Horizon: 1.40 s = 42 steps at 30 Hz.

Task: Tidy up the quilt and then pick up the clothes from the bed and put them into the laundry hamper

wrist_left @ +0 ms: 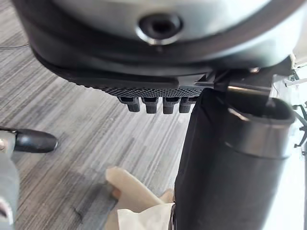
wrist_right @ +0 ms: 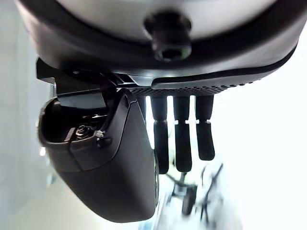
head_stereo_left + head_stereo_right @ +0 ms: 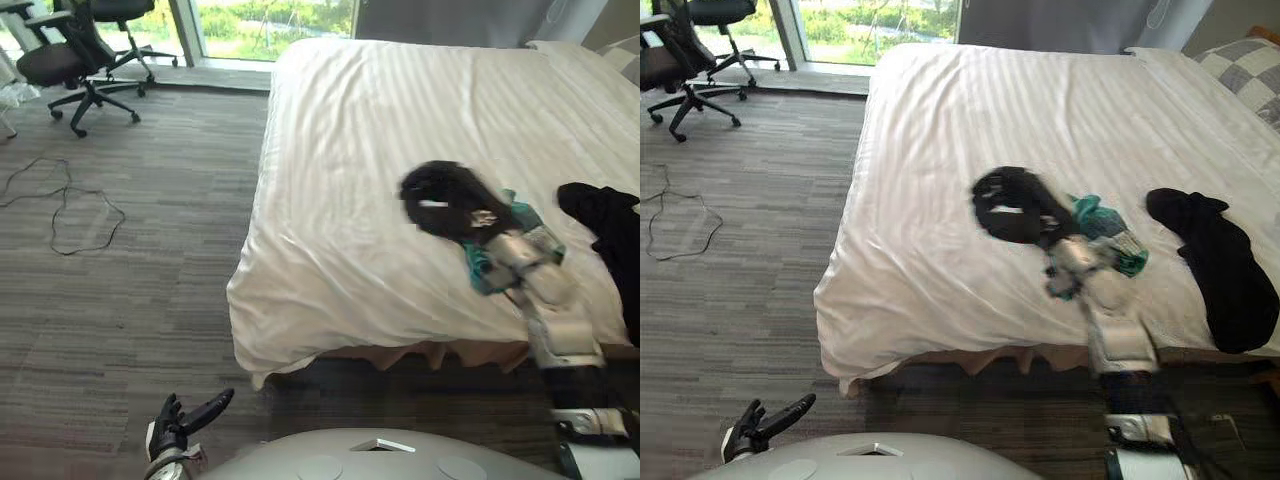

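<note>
Teal clothes (image 3: 1100,218) sit on the quilt (image 3: 940,130) by the right robot hand (image 3: 1015,205), fingers (image 2: 183,143) curved; left robot hand (image 3: 185,415) hangs open.

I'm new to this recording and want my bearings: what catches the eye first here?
The robot's right hand, fingers curved, reaches over the white quilt beside a teal garment. A black garment lies further right on it, and the left hand hangs open, low above the floor.
</note>
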{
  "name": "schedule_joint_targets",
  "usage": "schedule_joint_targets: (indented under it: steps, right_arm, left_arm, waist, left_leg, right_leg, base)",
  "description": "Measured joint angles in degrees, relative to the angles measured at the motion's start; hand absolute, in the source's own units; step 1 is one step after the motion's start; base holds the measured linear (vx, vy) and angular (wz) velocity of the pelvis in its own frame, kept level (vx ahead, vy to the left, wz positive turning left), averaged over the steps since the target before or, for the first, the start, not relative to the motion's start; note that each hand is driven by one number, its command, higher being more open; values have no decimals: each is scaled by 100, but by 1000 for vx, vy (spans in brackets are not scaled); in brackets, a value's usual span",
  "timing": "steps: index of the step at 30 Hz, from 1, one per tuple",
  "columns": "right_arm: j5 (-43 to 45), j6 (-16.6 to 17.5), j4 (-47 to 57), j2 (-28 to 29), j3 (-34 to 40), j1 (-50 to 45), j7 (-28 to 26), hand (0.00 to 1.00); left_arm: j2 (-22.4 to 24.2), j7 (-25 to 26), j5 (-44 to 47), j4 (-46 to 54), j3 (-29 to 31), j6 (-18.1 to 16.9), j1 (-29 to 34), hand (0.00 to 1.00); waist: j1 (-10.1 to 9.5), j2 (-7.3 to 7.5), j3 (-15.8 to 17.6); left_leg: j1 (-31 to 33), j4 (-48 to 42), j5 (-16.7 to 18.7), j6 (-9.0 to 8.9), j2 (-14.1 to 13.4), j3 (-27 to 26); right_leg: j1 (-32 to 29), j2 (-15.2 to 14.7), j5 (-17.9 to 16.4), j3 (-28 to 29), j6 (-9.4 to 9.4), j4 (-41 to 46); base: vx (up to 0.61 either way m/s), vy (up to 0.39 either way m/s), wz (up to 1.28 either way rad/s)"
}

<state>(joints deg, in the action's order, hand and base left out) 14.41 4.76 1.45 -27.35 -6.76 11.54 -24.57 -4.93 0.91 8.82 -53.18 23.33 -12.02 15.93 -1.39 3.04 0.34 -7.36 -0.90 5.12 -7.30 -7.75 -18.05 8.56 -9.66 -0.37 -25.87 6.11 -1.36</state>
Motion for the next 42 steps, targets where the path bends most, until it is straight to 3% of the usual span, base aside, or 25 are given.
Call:
schedule_joint_targets:
  steps: [1, 4, 5, 7, 9, 11, 13, 15, 19, 21, 25, 30, 34, 36, 38, 40, 42]
  right_arm:
    - [9, -101, -4, 86, -240, 146, -44, 0]
    - [63, -650, -167, 612, -1325, 982, -120, 0]
    - [66, -718, -171, 659, -1385, 1044, -118, 0]
    - [84, -1147, -227, 1102, -1790, 1400, -25, 0]
    - [169, -1281, -551, 1450, -1985, 1710, 146, 0]
    - [155, -1301, -1151, 1794, -2139, 2107, 421, 0]
    - [99, -1308, -2077, 2145, -2237, 2648, 908, 0]
    - [-136, -1276, -2642, 2338, -2251, 3094, 1276, 0]
    - [-294, -1133, -3517, 2272, -2210, 4067, 1922, 0]
    - [-283, -1083, -3910, 2181, -1772, 4727, 2244, 0]
    - [-210, -835, -3958, 1721, -1147, 5166, 2653, 0]
    - [278, -132, -3735, 1653, -942, 5031, 2551, 0]
    - [227, 472, -3552, 1884, -1091, 4339, 1945, 0]
    - [209, 579, -3494, 1962, -1403, 3650, 1714, 0]
    - [159, 536, -3754, 2055, -1635, 2725, 1575, 0]
    - [-13, 191, -4184, 2025, -1834, 1482, 1504, 0]
    - [-290, 23, -4210, 1874, -2112, 811, 1479, 0]
  left_arm:
    - [13, -14, -10, -24, -29, -56, -4, 100]
    - [54, -17, -7, -92, -51, -192, 25, 100]
    - [54, -17, -6, -92, -51, -192, 25, 100]
    - [42, -1, 5, -64, -69, -44, 40, 100]
    - [2, -27, -2, 37, -163, 216, -13, 100]
    - [-91, -130, -15, 149, -318, 480, -187, 100]
    - [-162, -261, -19, 170, -394, 749, -528, 100]
    - [-224, -319, -18, 194, -466, 810, -778, 100]
    - [-235, -365, 101, 206, -676, 797, -1469, 100]
    - [-228, -403, 296, 361, -825, 663, -1877, 100]
    - [-236, -388, 495, 381, -1203, 436, -2367, 100]
    - [25, -128, 540, 134, -1859, 463, -2773, 100]
    - [93, 189, 792, 88, -2102, 588, -2820, 100]
    - [6, 363, 1031, 80, -2208, 742, -2890, 100]
    - [-107, 493, 1187, 93, -2305, 876, -2962, 100]
    - [-236, 598, 1391, 142, -2325, 1034, -3012, 100]
    - [-318, 698, 1419, 187, -2380, 1154, -3014, 100]
  waist:
    - [-30, 6, 36]
    - [-361, 23, 170]
    - [-376, 24, 182]
    - [-522, 16, 218]
    - [-648, 38, 375]
    - [-790, 100, 545]
    - [-948, 69, 941]
    - [-967, 71, 1272]
    - [-1102, -30, 2043]
    - [-1100, -266, 2539]
    - [-1093, -510, 2718]
    - [-1018, -616, 2788]
    - [-706, -598, 2784]
    - [-593, -589, 2789]
    - [-453, -568, 2801]
    - [-285, -480, 2849]
    - [-136, -384, 2866]
  left_leg:
    - [2, 0, 0, 0, 3, 53]
    - [91, -58, -3, 4, 24, 393]
    - [92, -68, -3, 4, 25, 418]
    - [90, -100, -3, 4, 27, 680]
    - [120, -174, -3, 4, 23, 884]
    - [343, -360, -3, 4, 6, 1072]
    - [667, -620, -2, 3, -85, 1249]
    - [1028, -800, -4, 1, -148, 1369]
    - [1771, -879, -263, 58, -93, 1361]
    - [2225, -816, -508, 125, -16, 1341]
    - [3026, -673, -871, 186, 15, 1337]
    - [3505, -660, -1033, 272, 59, 1068]
    - [3448, -566, -1101, 296, 161, 867]
    - [3348, -533, -1098, 299, 178, 784]
    - [3185, -430, -1102, 304, 195, 735]
    - [2922, -267, -1102, 303, 207, 641]
    - [2741, -179, -1099, 300, 205, 549]
  right_leg:
    - [29, -2, 0, -45, 0, -2]
    - [170, -15, 1, -254, -1, -4]
    - [195, -16, 1, -259, -1, -3]
    - [383, -1, 0, -407, -3, -3]
    - [481, 17, -7, -547, -14, 8]
    - [441, 35, -35, -664, -61, 58]
    - [213, 54, -149, -732, -240, 392]
    - [-142, 48, -267, -729, -412, 722]
    - [-995, -129, -344, -677, -399, 1127]
    - [-1519, -234, -338, -665, -379, 1207]
    - [-2536, -379, -301, -606, -320, 1575]
    - [-3373, -543, -304, -242, -327, 1947]
    - [-3521, -628, -270, -6, -283, 2014]
    - [-3495, -632, -251, 101, -255, 2009]
    - [-3386, -631, -230, 129, -221, 1958]
    - [-3194, -609, -193, 194, -172, 1829]
    - [-3083, -587, -147, 247, -156, 1753]
  base:
    - [-43, -7, 43]
    - [-2, -1, 45]
    - [32, 1, 51]
    - [42, -7, 54]
    - [23, -23, 56]
    - [-36, -31, 49]
    - [-80, -18, 36]
    - [-157, 15, 23]
    - [-160, 34, -4]
    - [-202, 36, -5]
    - [-175, 33, -2]
    - [-106, -2, -20]
    - [-97, 17, -14]
    - [-60, 9, -22]
    - [-12, -2, -15]
    - [42, 3, -17]
    - [73, 7, -24]
